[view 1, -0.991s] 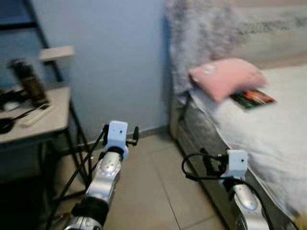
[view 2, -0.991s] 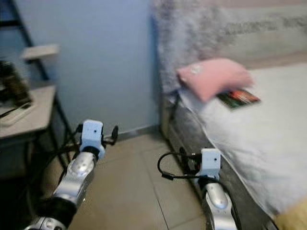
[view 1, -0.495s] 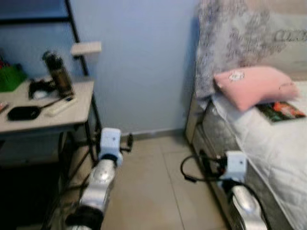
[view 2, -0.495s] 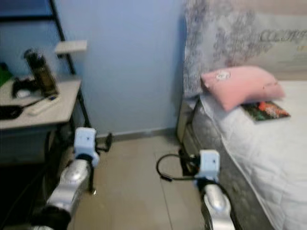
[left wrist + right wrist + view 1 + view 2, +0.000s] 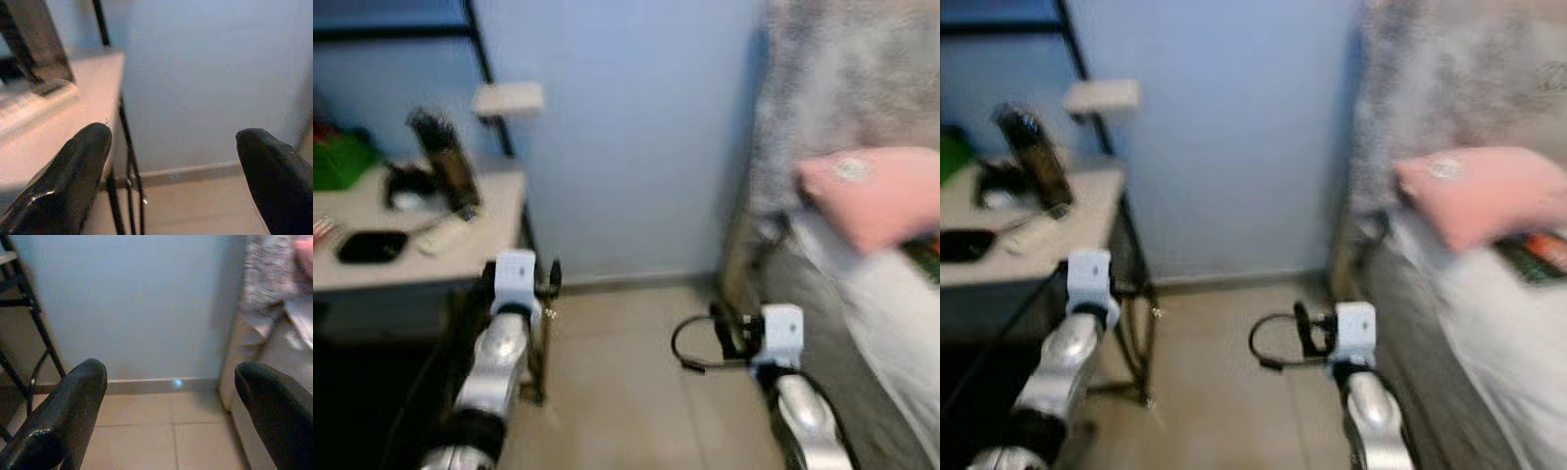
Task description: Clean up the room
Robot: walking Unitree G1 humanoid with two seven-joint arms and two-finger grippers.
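Search step, nothing held: left gripper (image 5: 171, 161) and right gripper (image 5: 168, 404) gape wide; next, approach the left table (image 5: 460, 259) and choose 1 item.

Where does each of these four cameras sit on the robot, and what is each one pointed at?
Left eye, right eye: on the head, looking down at the desk, blue wall, bed and pink pillow; both arms show.
Left wrist: looks along the open left gripper at the desk edge.
Right wrist: along the open right gripper at wall and bed.
All share the wall.
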